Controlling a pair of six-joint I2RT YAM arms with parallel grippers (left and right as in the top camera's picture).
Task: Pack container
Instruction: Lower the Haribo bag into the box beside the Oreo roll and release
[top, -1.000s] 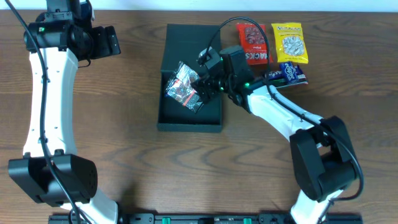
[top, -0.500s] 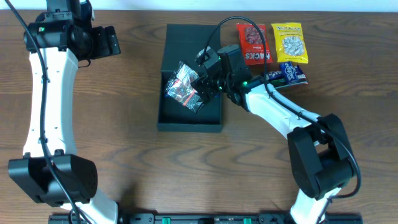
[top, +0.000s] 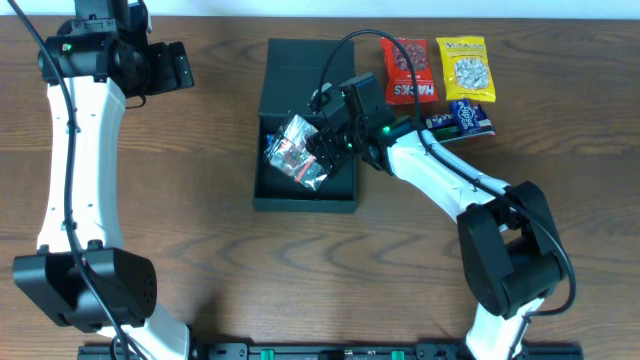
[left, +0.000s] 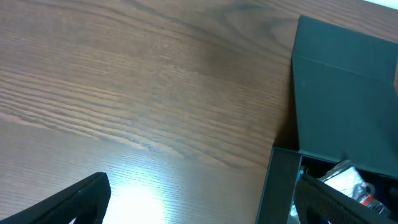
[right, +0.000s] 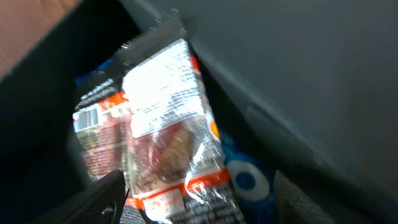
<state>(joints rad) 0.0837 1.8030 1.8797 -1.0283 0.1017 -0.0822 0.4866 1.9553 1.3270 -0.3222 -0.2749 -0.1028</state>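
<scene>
The dark container (top: 305, 203) lies at the table's middle, its flap lid (top: 300, 65) open flat toward the back. A clear snack packet with red print (top: 293, 150) lies tilted inside it, over a blue packet (right: 245, 177). My right gripper (top: 325, 145) hovers over the box's right part. In the right wrist view its fingers (right: 205, 208) stand wide apart, either side of the clear packet's (right: 168, 137) lower end, above the dark box floor (right: 298, 81). My left gripper (top: 175, 67) is open and empty over bare table at the far left; its view (left: 199, 208) shows the box lid (left: 342, 81).
A red snack packet (top: 408, 70), a yellow one (top: 467, 67) and a dark blue one (top: 463, 120) lie on the table right of the box, behind my right arm. Bare wood lies left of and in front of the box.
My right gripper has shifted a little toward the front over the box. The clear packet has slid slightly left and down inside it. The left arm has not moved.
</scene>
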